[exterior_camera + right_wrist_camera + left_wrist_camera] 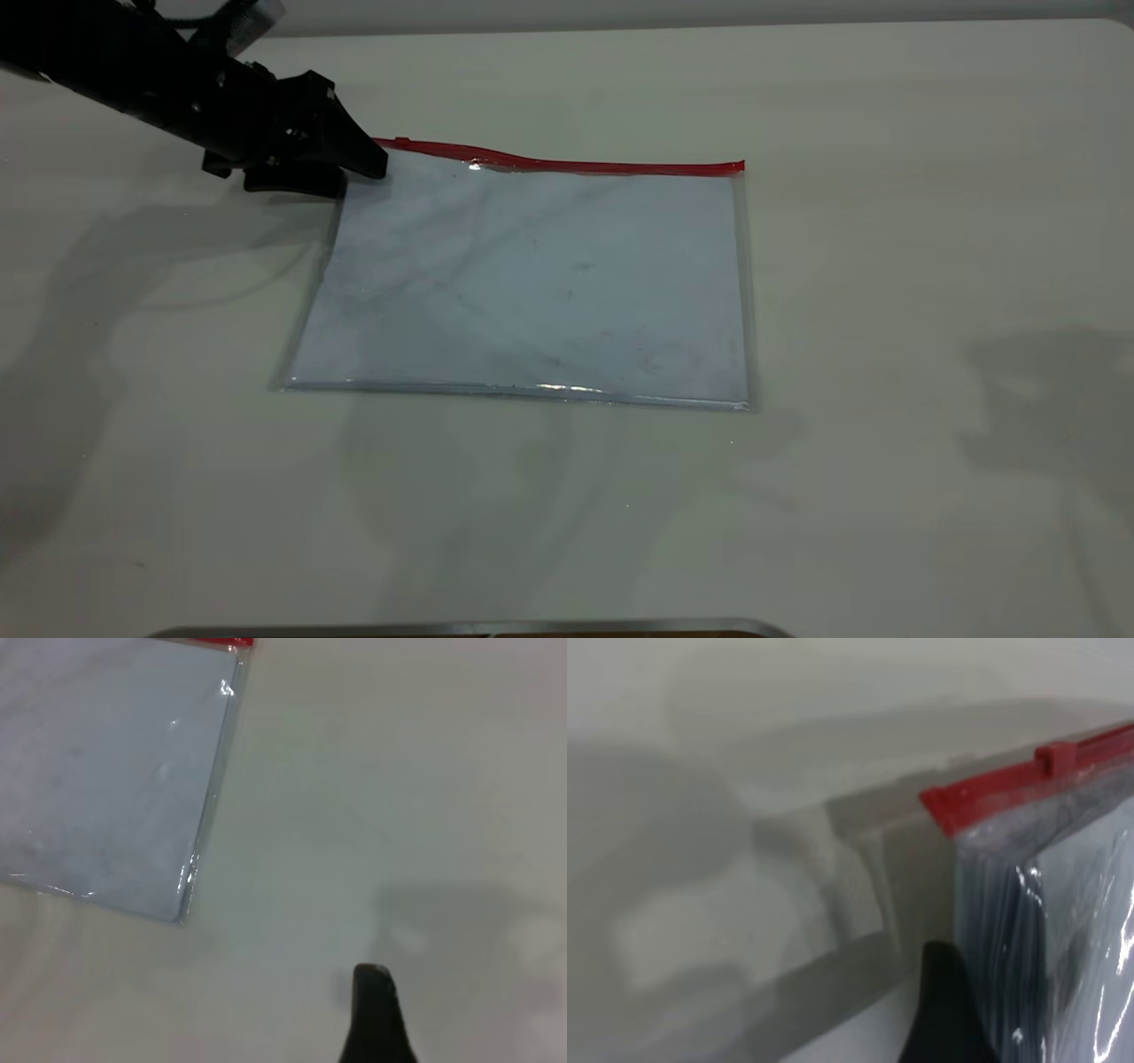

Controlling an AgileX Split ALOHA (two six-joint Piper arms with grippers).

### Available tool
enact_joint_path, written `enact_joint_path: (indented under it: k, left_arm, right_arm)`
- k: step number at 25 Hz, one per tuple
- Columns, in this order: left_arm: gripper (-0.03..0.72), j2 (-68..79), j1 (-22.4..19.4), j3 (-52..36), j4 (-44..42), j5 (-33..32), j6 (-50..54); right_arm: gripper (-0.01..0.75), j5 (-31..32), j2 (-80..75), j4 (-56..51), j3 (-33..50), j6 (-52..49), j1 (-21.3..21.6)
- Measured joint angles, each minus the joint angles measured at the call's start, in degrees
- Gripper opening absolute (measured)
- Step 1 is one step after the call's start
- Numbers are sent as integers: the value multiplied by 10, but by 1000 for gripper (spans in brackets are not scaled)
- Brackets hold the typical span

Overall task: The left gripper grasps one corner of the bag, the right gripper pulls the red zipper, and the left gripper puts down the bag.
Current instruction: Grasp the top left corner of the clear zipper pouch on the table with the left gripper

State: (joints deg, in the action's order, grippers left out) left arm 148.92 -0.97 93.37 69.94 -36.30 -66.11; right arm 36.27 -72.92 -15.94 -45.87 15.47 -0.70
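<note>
The bag [532, 283] lies on the white table, a flat clear pouch, pale bluish inside. The red zipper [576, 165] runs along its far edge, and its small slider tab [403, 142] sits near the left end. My left gripper [368, 168] is at the far left corner of the bag and is open; the red strip is raised a little there. In the left wrist view the corner of the bag [943, 806] and the tab [1054, 755] show close above the left gripper [957, 1010]. The right gripper [376, 1014] hovers over bare table, right of the bag's near right corner [182, 914].
The white table [930, 266] spreads wide around the bag. A metal edge [469, 629] runs along the bottom of the exterior view. The right arm is out of the exterior view; only its shadow falls at the right.
</note>
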Motion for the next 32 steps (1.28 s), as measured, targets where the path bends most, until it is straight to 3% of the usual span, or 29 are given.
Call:
enact_joint_path:
  k: [8,11,16,18,27,32]
  left_arm:
    - [550,21,0,1,69,-46,-87]
    - [438,28,0,1,76,-61,-109]
    - [164,30,0,1,82,-65,-129]
    - [114,30,0,1,82,-65,-132]
    - [67,30,0,1,83,-73,-184]
    - [49,25,0,1,75,-121,-282]
  right_arm:
    - [580,0,0,0,0,1,0]
    - [580,0,0,0,0,1,0]
    - [580,0,0,0,0,1,0]
    - [580,0,0,0,0,1,0]
    - [580,-1,0,0,0,4,0]
    - [580,-32,-4,0,0,38,0]
